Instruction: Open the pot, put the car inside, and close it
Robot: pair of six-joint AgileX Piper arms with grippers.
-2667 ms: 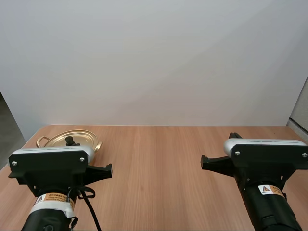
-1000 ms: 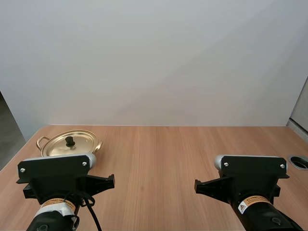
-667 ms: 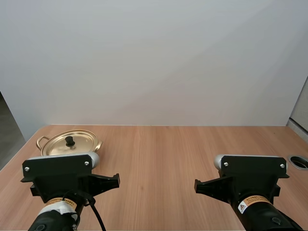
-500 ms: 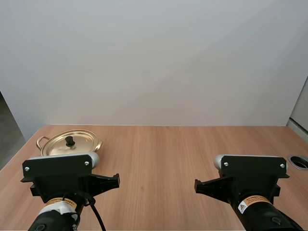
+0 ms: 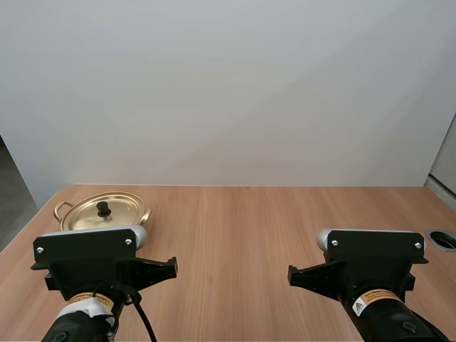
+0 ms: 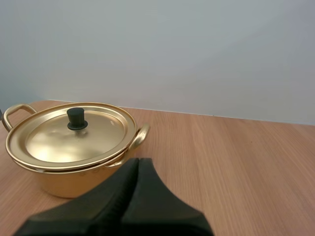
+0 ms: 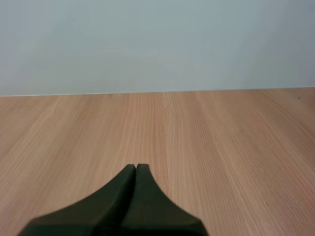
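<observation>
The pot sits at about ten o'clock on the table, near the far left corner, with its lid seated squarely on the rim and the black knob upright in the middle. No car can be seen anywhere on the wood, so it may already be inside under the lid, or it may lie out of sight; the scene fits either a closed pot waiting to be opened or one closed again with the car in it.

The left gripper hangs just short of the pot, at the pot's five o'clock, its fingers pressed together into one dark wedge with nothing between them. The right gripper is likewise closed on nothing, over bare wood at about four o'clock, well apart from the pot.

Risks, as I judge them: the knob is small and smooth, so a closed or off-centre pinch would slide off it or tilt the lid, which could clatter against the rim. The near handle juts toward the left gripper, and a low forward reach could strike it and shove the light pot toward the table's left edge. Lifting the lid with no car in sight would also leave the right arm with nothing to fetch.
</observation>
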